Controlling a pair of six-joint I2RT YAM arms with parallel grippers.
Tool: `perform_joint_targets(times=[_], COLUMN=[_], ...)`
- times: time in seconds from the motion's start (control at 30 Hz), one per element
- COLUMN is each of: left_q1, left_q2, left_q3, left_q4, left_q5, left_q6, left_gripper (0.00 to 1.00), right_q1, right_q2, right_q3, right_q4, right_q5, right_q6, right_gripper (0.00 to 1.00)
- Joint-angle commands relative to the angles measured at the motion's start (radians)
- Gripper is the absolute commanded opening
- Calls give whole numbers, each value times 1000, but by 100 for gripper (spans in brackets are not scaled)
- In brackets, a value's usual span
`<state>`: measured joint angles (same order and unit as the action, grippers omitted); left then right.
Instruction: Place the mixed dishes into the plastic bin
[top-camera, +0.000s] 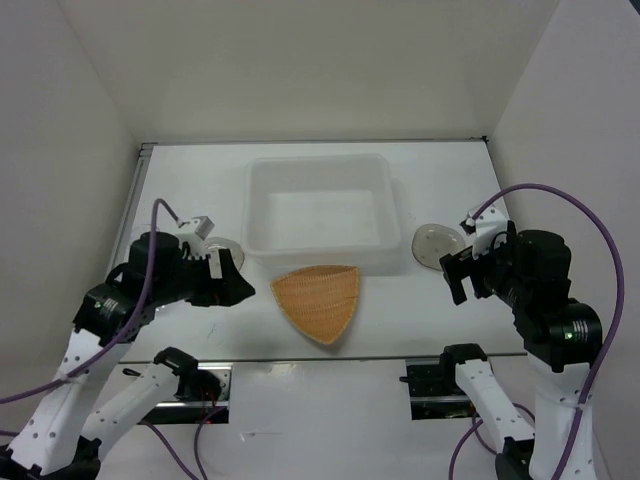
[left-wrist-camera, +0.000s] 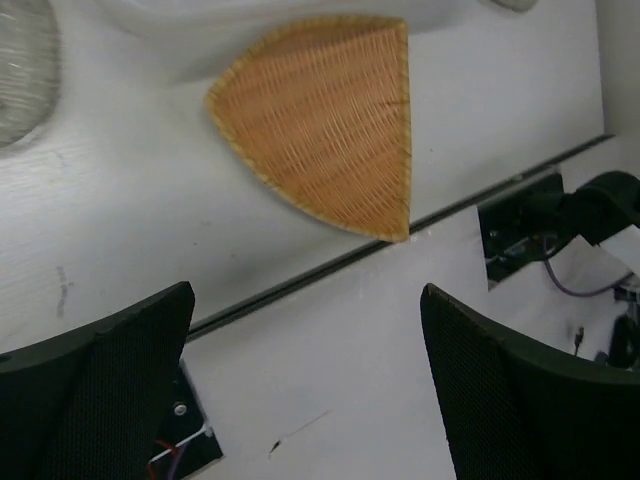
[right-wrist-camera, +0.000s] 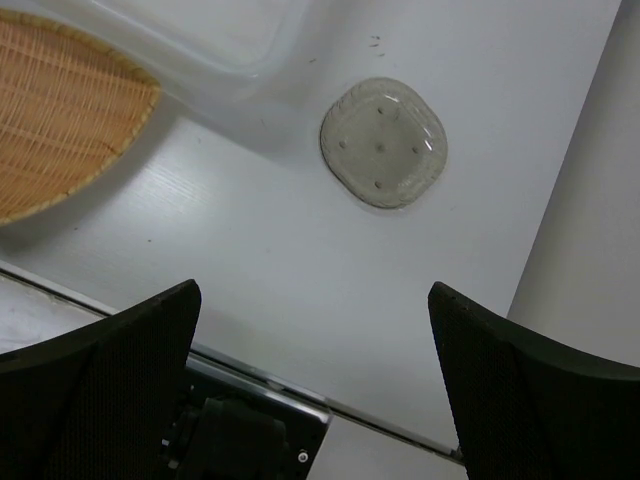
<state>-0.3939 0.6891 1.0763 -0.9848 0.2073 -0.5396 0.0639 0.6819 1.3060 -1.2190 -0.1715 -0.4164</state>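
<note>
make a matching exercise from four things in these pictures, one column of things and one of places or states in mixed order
Things
1. orange rounded-triangle woven-look plate
2. translucent white rectangular plastic bin
3. small round translucent grey-brown saucer
4. left gripper

Places or states
a. open, holding nothing
b. flat on the table, right of the bin
c. flat on the table, just in front of the bin
d. no dishes inside

Pairs: 1-c, 2-d, 3-b, 4-a

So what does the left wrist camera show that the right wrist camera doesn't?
Only left wrist: the orange plate in full, plus a cropped saucer at the frame's left edge. Only right wrist: a complete saucer. Both: the plate, an edge of the plastic bin, and its own open gripper: left gripper, right gripper.
</note>
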Motion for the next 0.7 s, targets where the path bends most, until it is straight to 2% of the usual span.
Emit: perform_joint_targets(times=[0.0, 0.17, 0.23, 0.4, 0.5, 0.67], left_q1=[-5, -37, -49, -83, -94, -143], left_q2=[-11, -204, -268, -368, -469, -516], left_q3=[-120, -398, -519, -673, -803, -882], left_q4=[131, 458, 488, 534, 629, 663], left_q5=[210, 343, 334, 270, 248, 182], left_q6=[-95, -446, -550, -684, -793, -861], left_gripper=[100, 100, 100, 100, 100, 100], right_q1=[1, -18, -27, -27, -38, -47], right_q2=[-33, -74, -84, -93, -93, -93], right_q3=[-13, -24, -24, -33, -33, -33], right_q4=[-40, -20, -11, -11, -11, -11], right_q5=[30, 30, 30, 30, 21, 12], right_q6=[2, 24, 24, 24, 24, 14], right_gripper=[99, 99, 99, 99, 99, 99])
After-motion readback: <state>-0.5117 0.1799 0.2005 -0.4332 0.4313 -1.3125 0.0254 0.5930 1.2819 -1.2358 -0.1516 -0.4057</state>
